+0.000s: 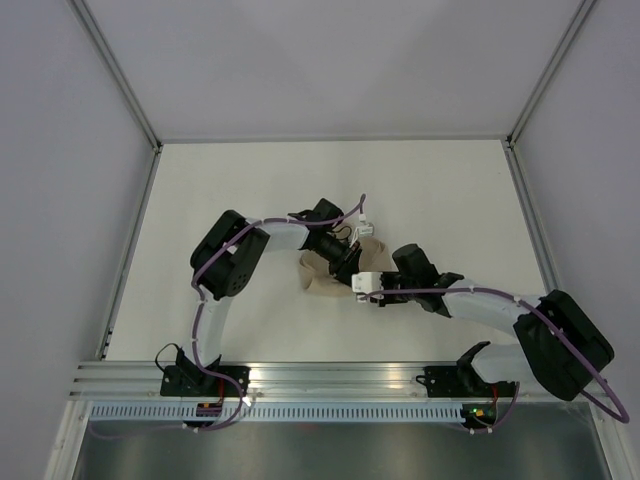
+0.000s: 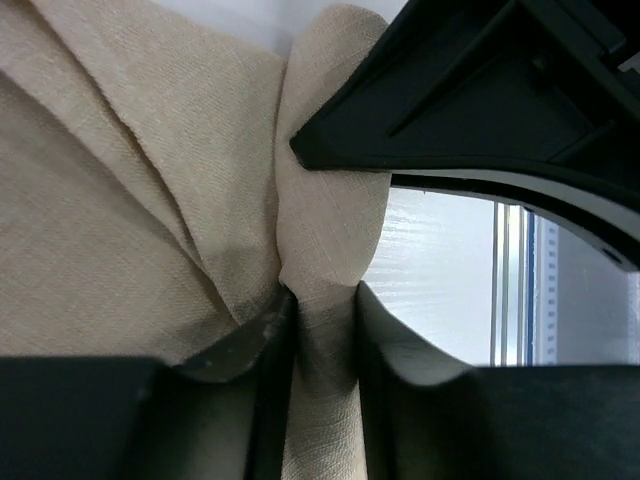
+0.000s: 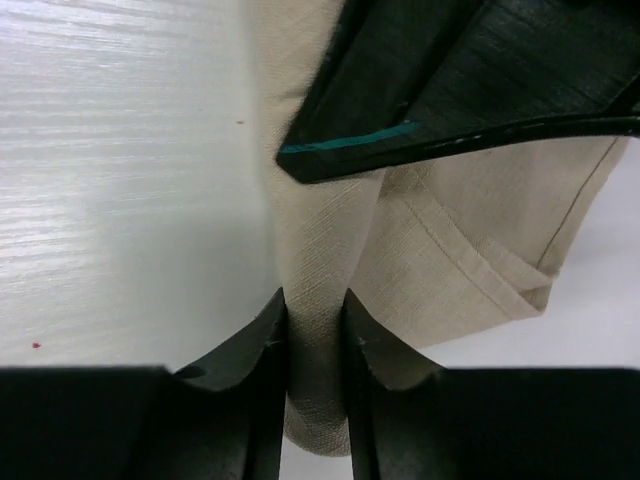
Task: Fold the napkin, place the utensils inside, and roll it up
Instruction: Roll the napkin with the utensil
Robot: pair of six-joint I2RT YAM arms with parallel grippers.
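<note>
On the white worktop (image 1: pixel 440 190) your left claw (image 2: pixel 322 330) and right claw (image 3: pixel 315 335) each pinched the bunched napkin (image 1: pixel 322 272) mid-table, folding apparently underway; next you needed a coordinated lift.

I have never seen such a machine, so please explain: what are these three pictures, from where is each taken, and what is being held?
The overhead picture shows two robot arms bolted at the near edge of a white table. The other two pictures come from cameras on each wrist, looking along the fingers. A bunched beige napkin lies between the arms. The left gripper pinches a fold of it, and the right gripper pinches another fold. No fork is visible.
</note>
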